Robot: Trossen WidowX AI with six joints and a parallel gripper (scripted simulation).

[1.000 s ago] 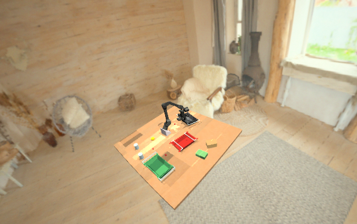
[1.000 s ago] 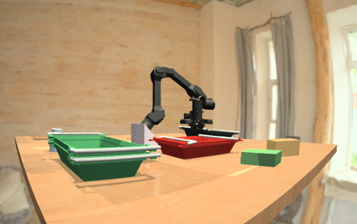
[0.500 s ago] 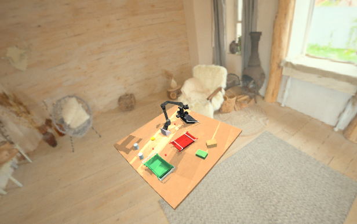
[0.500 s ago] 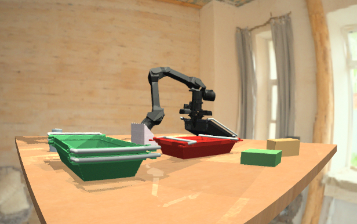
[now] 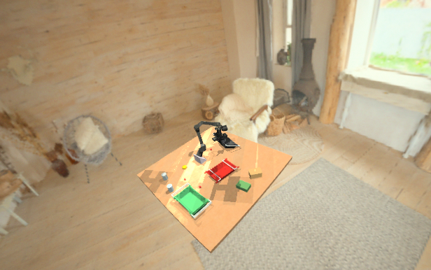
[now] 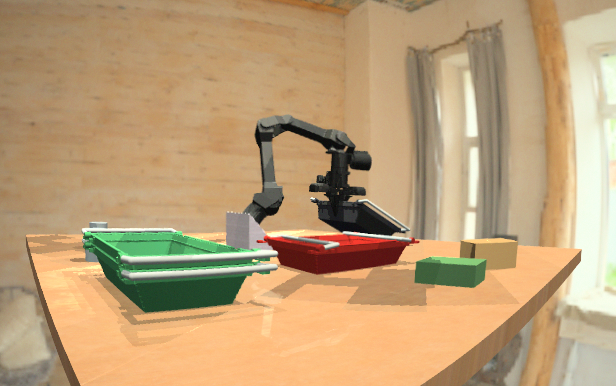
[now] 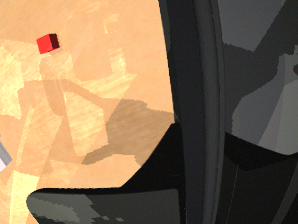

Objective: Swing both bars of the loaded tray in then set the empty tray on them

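Note:
The black empty tray (image 5: 229, 144) (image 6: 362, 219) (image 7: 260, 25) hangs from my gripper (image 6: 336, 209) (image 7: 185, 129), which is shut on its long side wall. The tray is off the table and tilted, with its far right end lower in the exterior view. The red tray (image 5: 227, 175) (image 6: 320, 261) stands upright at the middle of the table. Its left bar (image 6: 300, 241) and right bar (image 6: 377, 237) lie in across its top. Its load cannot be made out. My gripper is behind the red tray in the exterior view, clear of it.
Green trays (image 5: 192, 200) (image 6: 187, 296), seemingly nested, stand front left. A green block (image 5: 243, 186) (image 6: 450, 272) and a tan box (image 5: 255, 173) (image 6: 492, 253) stand right. Pale cylinders (image 5: 170, 188), a yellow piece (image 5: 185, 167) and small red cubes (image 7: 47, 44) are left. A pale wedge (image 6: 240, 230) is by the arm's base.

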